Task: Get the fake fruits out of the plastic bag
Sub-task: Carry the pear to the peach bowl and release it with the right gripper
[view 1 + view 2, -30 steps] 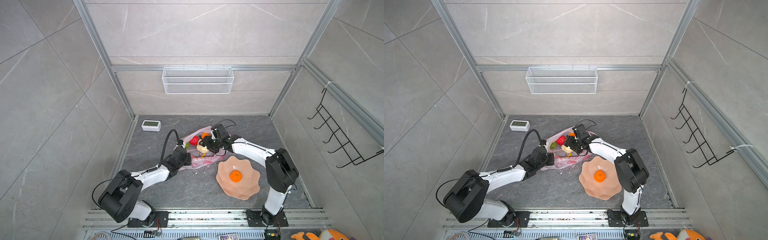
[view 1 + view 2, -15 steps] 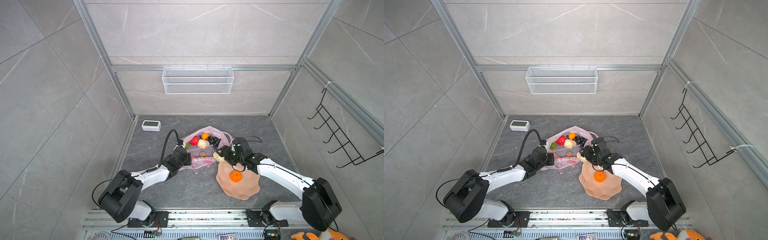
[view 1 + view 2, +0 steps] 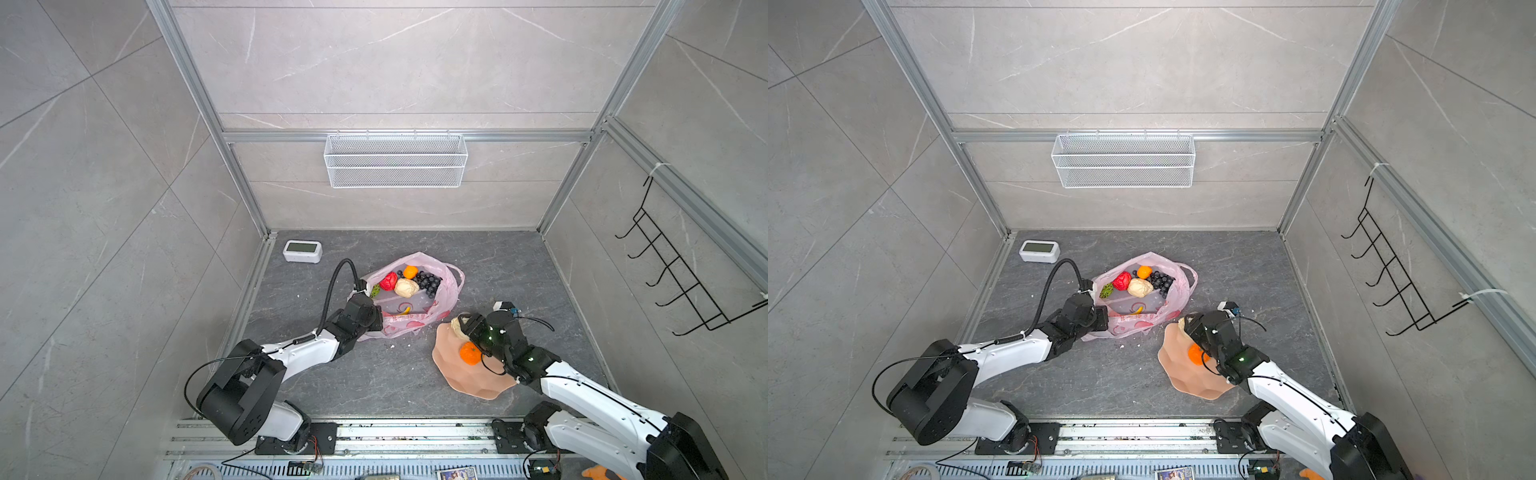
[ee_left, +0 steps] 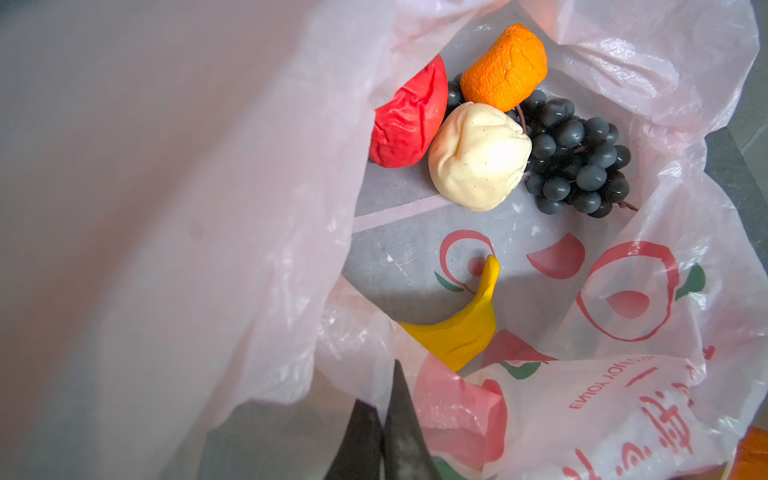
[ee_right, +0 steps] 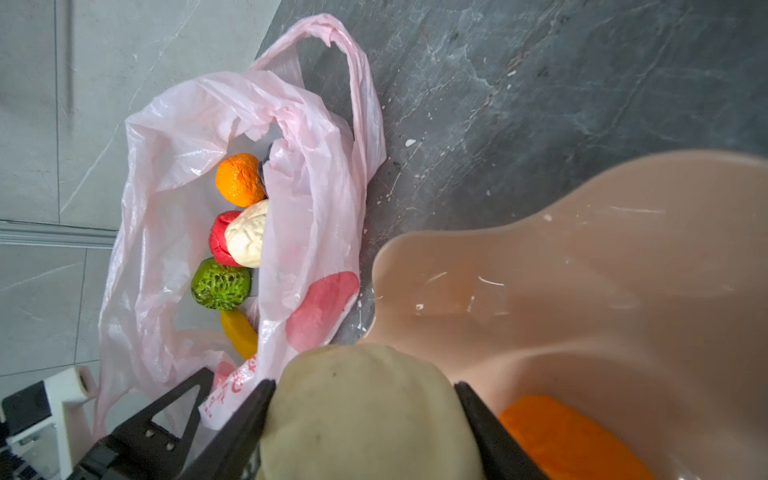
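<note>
The plastic bag lies open on the floor in both top views. My left gripper is shut on its near rim. Inside lie a red apple, an orange, a cream lump, dark grapes, a banana and a green ball. My right gripper is shut on a second cream lump, held over the far rim of the pink dish. Another orange sits in that dish.
A white clock stands at the back left of the floor. A wire basket hangs on the back wall and a black hook rack on the right wall. An orange plush toy peeks in at the bottom right.
My right gripper has come out of the bag with the cream lump and moved front right to the dish's rim. The left arm has stayed put on the bag.
</note>
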{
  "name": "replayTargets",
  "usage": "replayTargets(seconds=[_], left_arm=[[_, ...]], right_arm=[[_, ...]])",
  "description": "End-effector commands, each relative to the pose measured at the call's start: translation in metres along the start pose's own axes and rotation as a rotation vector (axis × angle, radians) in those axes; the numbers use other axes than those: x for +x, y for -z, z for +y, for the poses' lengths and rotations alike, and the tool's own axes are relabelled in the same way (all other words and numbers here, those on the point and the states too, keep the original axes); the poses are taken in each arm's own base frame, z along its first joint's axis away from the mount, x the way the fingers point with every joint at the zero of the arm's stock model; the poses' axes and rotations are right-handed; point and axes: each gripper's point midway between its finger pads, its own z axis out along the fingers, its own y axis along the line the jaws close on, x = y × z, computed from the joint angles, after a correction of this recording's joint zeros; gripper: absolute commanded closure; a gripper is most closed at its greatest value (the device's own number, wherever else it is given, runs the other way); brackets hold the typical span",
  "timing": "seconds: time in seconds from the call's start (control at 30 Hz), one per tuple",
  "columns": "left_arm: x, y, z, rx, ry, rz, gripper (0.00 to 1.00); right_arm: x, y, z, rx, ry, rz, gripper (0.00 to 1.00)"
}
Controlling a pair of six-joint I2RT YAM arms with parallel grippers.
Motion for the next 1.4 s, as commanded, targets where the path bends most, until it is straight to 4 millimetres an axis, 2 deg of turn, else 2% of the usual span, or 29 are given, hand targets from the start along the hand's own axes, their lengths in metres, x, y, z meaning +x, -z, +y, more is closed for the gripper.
replayTargets(seconds=[0.0,0.2,0.43,0.77,1.03,1.37], left_arm=[[-0.014,0.0,-0.006,0.018,0.026,-0.038,0.97],[-0.013,-0.001,-0.007,0.022,0.026,-0.033,0.97],[-0.014,0.0,-0.007,0.023,0.025,-0.035,0.97],[-0.013,-0.001,-0.006,0.022,0.023,-0.032,0.96],[-0.013,-0.001,-0.006,0.019,0.02,-0.034,0.96],[-0.013,-0.002,-0.006,0.018,0.021,-0.032,0.96]], right_arm=[[-0.006,0.005,0.009,-0.055,-0.03,-0.079,0.38],[0.008,0.008,0.008,-0.087,-0.004,-0.08,0.38],[0.022,-0.003,0.013,-0.115,0.122,-0.05,0.37],[0.037,-0.013,0.0,-0.105,0.146,-0.01,0.3],[0.035,-0.012,-0.004,-0.062,0.163,-0.013,0.16],[0.024,0.002,-0.006,-0.014,0.217,-0.035,0.14]])
